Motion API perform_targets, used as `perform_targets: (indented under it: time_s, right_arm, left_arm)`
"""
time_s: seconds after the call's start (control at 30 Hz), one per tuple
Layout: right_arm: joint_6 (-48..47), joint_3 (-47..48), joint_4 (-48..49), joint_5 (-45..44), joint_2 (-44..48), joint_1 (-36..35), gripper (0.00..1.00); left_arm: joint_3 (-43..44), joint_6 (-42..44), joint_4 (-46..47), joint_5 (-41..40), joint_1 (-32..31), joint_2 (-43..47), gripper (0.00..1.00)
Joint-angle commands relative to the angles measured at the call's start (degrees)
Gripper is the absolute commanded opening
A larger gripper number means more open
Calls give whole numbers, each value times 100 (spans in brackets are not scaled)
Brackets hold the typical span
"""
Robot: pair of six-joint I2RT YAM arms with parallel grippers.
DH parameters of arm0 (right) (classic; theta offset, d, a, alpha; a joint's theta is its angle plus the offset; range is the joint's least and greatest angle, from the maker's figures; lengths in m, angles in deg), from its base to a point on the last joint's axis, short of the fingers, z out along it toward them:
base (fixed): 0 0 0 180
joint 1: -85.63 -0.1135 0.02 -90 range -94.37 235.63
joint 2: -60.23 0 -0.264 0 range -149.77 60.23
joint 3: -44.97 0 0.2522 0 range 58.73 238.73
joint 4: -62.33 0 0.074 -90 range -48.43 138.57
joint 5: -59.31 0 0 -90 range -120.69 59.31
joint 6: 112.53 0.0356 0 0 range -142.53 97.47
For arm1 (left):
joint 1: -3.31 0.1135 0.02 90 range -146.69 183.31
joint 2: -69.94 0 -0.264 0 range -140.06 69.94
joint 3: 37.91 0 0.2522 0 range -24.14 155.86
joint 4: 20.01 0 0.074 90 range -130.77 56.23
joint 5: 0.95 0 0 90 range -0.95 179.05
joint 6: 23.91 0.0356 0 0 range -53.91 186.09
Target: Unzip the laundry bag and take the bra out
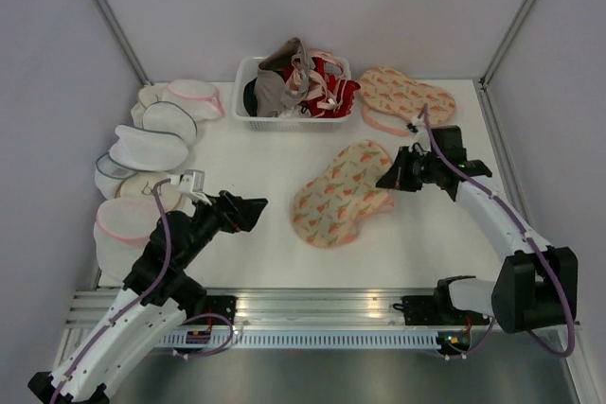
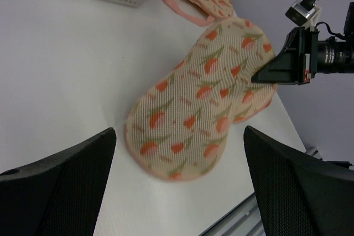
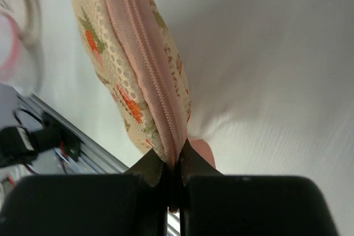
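The laundry bag [image 1: 341, 194], a peach two-lobed pouch with red-green print, is held up over mid-table. My right gripper [image 1: 383, 181] is shut on its right edge. The right wrist view shows the fingertips [image 3: 155, 169] pinching the pink zipper band [image 3: 152, 75] where it meets them, that edge raised well off the table; whether the pull itself is held I cannot tell. The zipper looks closed along the visible length. My left gripper [image 1: 258, 212] hovers open to the left of the bag, apart from it, its wide black fingers [image 2: 61, 186] framing the bag's near lobe [image 2: 188, 120]. The bra is hidden.
A second pouch of the same print [image 1: 405, 98] lies at the back right. A white basket [image 1: 254, 120] holding red, pink and grey garments stands at the back centre. Several white mesh round pouches [image 1: 151, 149] are piled along the left edge.
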Motion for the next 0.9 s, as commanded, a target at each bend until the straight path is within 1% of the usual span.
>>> perform_targets:
  time_s: [0.0, 0.03, 0.1, 0.13, 0.2, 0.23, 0.3, 0.33, 0.4, 0.43, 0.47, 0.53, 0.57, 0.67, 0.77, 0.8, 0.83, 0.87]
  right_arm:
    - [-681, 354, -735, -1099, -396, -760, 0]
    - [-760, 381, -788, -1232, -510, -1040, 0]
    - [-892, 504, -894, -1627, -905, -1288, 1]
    - [-997, 574, -955, -1794, -1168, -1585, 0]
    - [-1077, 784, -973, -2041, -1424, -1903, 0]
    - [-1112, 847, -947, -2111, -1530, -2165, 0]
    - [-1270, 1057, -815, -2121, -1890, -2369, 0]
    - [-1340, 1154, -772, -2130, -2039, -2501, 0]
    - [-1541, 1478, -771, -2121, -2461, -2633, 0]
    - [-1604, 1585, -728, -2095, -2715, -2730, 0]
    - [-1665, 1673, -684, -2095, -2804, -2765, 0]
    - [-1806, 1919, -605, -2051, -3084, -2801, 0]
    - [-1815, 2094, -587, -2120, -3165, -2792, 0]
    - [-1947, 2498, -692, -2253, -3516, -2792, 1]
    - [-2035, 2806, -683, -2427, -3780, -2801, 0]
    - [-2044, 2886, -718, -2463, -3842, -2792, 1]
    - [-2079, 2965, -753, -2499, -3955, -2792, 0]
    - [-2088, 3061, -754, -2551, -3983, -2792, 1]
  left_arm:
    - [135, -95, 15, -305, -8, -306, 100]
    - [135, -60, 93, -157, -17, -438, 100]
    - [117, -33, 225, 11, -17, -746, 100]
    - [100, 2, 391, 238, -8, -1034, 100]
    - [73, 28, 541, 433, -8, -1344, 100]
    - [56, 54, 664, 712, -8, -1615, 100]
    - [38, 98, 954, 951, -17, -1862, 100]
    - [21, 229, 1060, 1239, -17, -2159, 100]
    - [82, 353, 1131, 1400, -8, -2477, 100]
    - [108, 397, 1131, 1618, -8, -2609, 100]
    - [143, 458, 1288, 1759, -17, -2889, 100]
    - [196, 564, 1298, 1953, -17, -3119, 100]
    - [205, 608, 1272, 1989, -17, -3312, 100]
    - [179, 687, 1192, 1963, -17, -3498, 100]
    - [152, 810, 824, 1911, -17, -3709, 99]
    - [170, 854, 693, 1815, -25, -3831, 98]
    - [144, 863, 465, 1535, -17, -3858, 98]
    - [100, 889, 437, 1445, -17, -3841, 98]
